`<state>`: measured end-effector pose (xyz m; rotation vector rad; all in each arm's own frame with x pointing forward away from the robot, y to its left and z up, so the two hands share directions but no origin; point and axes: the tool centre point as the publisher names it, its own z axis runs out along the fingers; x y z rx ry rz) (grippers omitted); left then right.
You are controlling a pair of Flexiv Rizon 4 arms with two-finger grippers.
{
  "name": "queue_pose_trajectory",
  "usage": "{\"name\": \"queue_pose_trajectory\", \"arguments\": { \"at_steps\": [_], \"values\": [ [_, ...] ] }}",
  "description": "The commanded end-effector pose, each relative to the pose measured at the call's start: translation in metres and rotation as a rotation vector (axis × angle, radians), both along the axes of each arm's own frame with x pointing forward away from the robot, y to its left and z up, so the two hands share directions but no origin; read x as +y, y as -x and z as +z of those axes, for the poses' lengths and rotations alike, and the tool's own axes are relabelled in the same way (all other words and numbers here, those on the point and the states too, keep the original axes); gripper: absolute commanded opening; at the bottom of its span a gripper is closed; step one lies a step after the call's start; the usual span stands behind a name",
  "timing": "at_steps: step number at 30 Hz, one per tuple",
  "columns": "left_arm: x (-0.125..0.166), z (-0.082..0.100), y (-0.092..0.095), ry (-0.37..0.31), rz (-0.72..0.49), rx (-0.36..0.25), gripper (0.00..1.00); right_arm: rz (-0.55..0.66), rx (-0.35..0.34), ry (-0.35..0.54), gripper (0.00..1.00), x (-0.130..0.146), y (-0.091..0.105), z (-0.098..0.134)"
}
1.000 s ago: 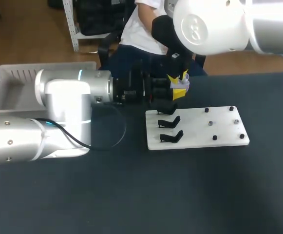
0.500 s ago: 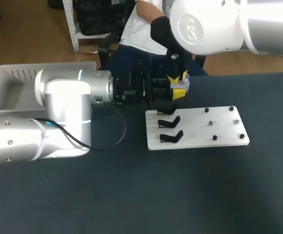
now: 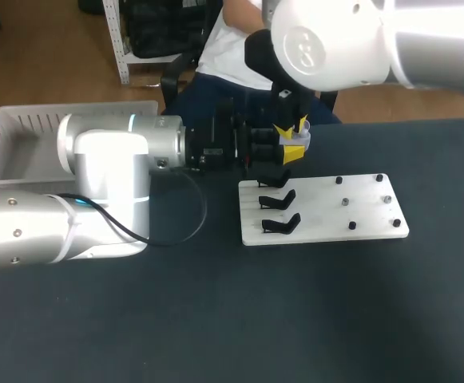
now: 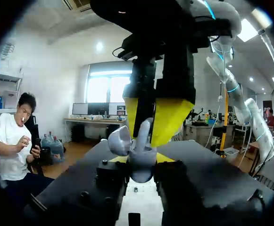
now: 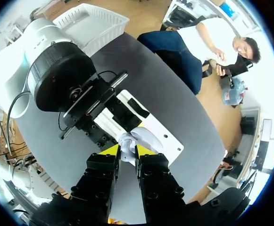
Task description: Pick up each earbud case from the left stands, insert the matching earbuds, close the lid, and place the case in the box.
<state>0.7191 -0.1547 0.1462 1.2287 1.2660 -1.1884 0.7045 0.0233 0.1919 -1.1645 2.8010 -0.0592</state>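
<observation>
The left end effector (image 4: pixel 142 159) reaches in from the left side and has the open, pale lavender earbud case (image 4: pixel 140 170) clamped between its fingers, both of them pressing on the case body. The case is held in the air over the far edge of the white board (image 3: pixel 327 219), at the end where the black stands (image 3: pixel 279 224) are. The right end effector (image 5: pixel 128 151) comes down from above with its yellow tips nearly together, pinching a pale piece (image 4: pixel 144 132) that stands up out of the case; I cannot tell whether it is an earbud or part of the lid. The white box (image 3: pixel 16 128) sits at the desk's (image 3: pixel 295 319) far left corner
</observation>
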Motion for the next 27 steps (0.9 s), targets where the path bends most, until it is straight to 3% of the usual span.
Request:
{"name": "queue_pose_trajectory", "arguments": {
  "at_steps": [1,17,20,25,27],
  "values": [
    [-0.0006,0.0013,-0.0010,-0.001,-0.004,0.001,0.00,0.002,0.001,0.007,0.00,0.0001,-0.0004,-0.0028],
    [-0.0006,0.0013,-0.0010,-0.001,-0.004,0.001,0.00,0.003,0.004,0.008,0.01,0.0009,-0.0004,-0.0026],
    [-0.0006,0.0013,-0.0010,-0.001,-0.004,0.001,0.00,0.006,0.002,0.007,0.16,0.0011,-0.0004,-0.0021],
    [-0.0006,0.0013,-0.0010,-0.001,-0.004,0.001,0.00,0.004,0.002,0.006,0.17,0.0012,0.0002,-0.0018],
    [-0.0006,0.0013,-0.0010,-0.001,-0.004,0.001,0.00,0.003,0.004,0.004,0.31,0.0011,0.0002,-0.0019]
  ]
}}
